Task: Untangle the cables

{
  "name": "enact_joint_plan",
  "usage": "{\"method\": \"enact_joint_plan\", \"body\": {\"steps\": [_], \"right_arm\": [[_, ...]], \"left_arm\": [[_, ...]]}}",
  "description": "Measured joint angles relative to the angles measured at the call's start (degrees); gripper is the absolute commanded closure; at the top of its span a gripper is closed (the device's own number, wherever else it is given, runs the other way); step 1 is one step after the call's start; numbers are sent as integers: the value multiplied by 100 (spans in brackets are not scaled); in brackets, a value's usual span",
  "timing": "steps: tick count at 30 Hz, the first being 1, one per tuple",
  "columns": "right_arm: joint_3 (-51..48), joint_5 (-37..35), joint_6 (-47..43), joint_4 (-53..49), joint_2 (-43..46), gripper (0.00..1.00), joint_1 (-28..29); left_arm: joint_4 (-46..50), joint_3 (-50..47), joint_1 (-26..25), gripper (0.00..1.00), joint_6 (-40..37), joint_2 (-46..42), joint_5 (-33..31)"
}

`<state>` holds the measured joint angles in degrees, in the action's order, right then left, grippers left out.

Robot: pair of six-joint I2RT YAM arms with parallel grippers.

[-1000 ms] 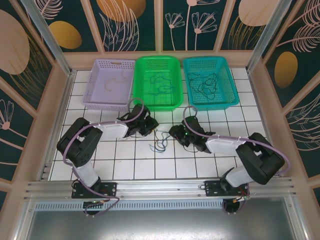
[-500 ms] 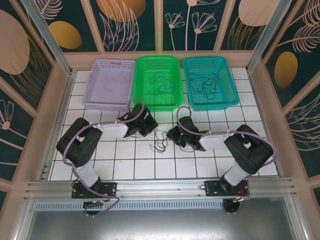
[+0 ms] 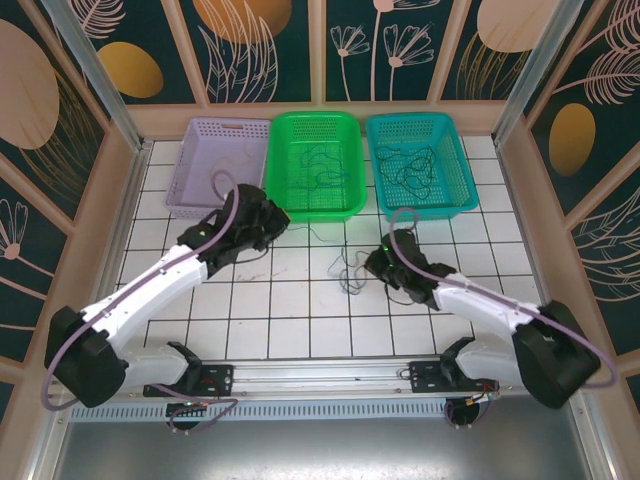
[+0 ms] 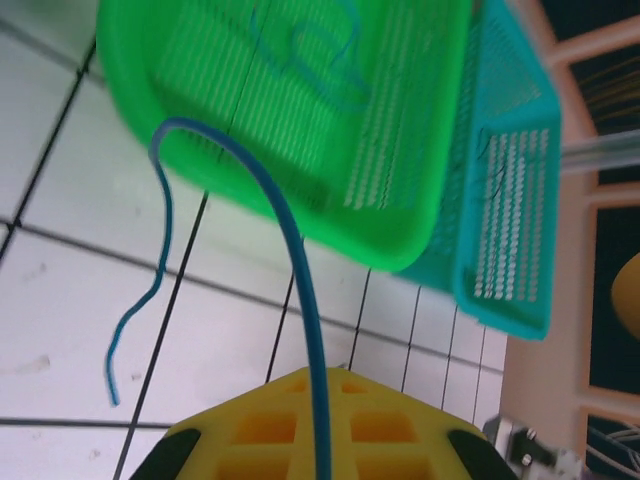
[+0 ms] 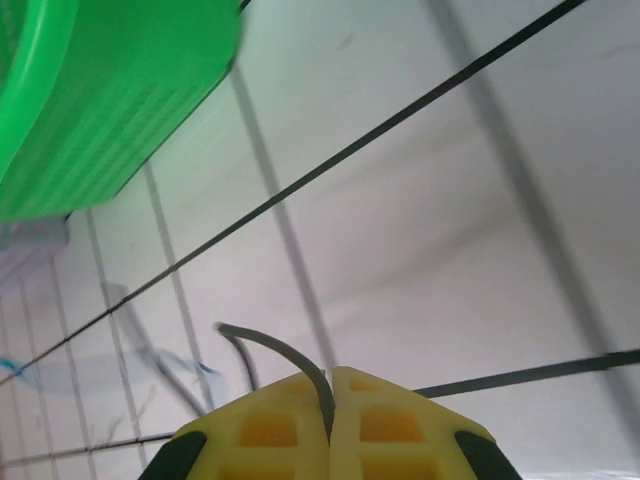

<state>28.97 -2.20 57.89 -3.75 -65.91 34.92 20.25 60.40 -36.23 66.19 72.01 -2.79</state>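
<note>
Well, three baskets line the table's twelve o'clock edge, each with wires inside: lavender basket [image 3: 197,207], green basket [image 3: 316,212], teal basket [image 3: 428,211]. The left gripper [image 3: 271,223] sits at the green one's seven o'clock corner, clamped on a thin blue cable [image 4: 300,290] that curls free. The right gripper [image 3: 373,265] pinches a dark grey cable [image 5: 290,355] — the loose cables [image 3: 347,272] lie at its nine o'clock.

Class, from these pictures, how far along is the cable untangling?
Looks partly done: cables lie in the purple basket, green basket and teal basket. In hand: left tool grips a blue cable, right tool a dark cable. Left: the tangle on the table.
</note>
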Motion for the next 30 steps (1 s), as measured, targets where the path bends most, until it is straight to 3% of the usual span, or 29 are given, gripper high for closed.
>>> {"method": "enact_joint_plan", "body": {"steps": [8,16,19,22,27,30], "right_arm": [[-365,-72,-538,-988,675,100,-1340],[-374,125,-828,-1113,442,100,-1591],[-361,225,-916,-1196,286,100,-1681],[-363,227,-979,-1325,216,100,-1808],[-365,197,-1108,-1478,496,100,-2081],[-363,179,-1217,-1519,697,100,-2223]], "left_arm": [[1058,1762,267,100,-1154,109,-802],[1137,2614,323,100,-2658,632,-168],[1217,2769,369,100,-3016,708,-225],[1344,3108,490,100,-3265,708,-608],[1534,4207,684,100,-3602,752,-1803],[1296,4380,756,100,-3923,629,-1818]]}}
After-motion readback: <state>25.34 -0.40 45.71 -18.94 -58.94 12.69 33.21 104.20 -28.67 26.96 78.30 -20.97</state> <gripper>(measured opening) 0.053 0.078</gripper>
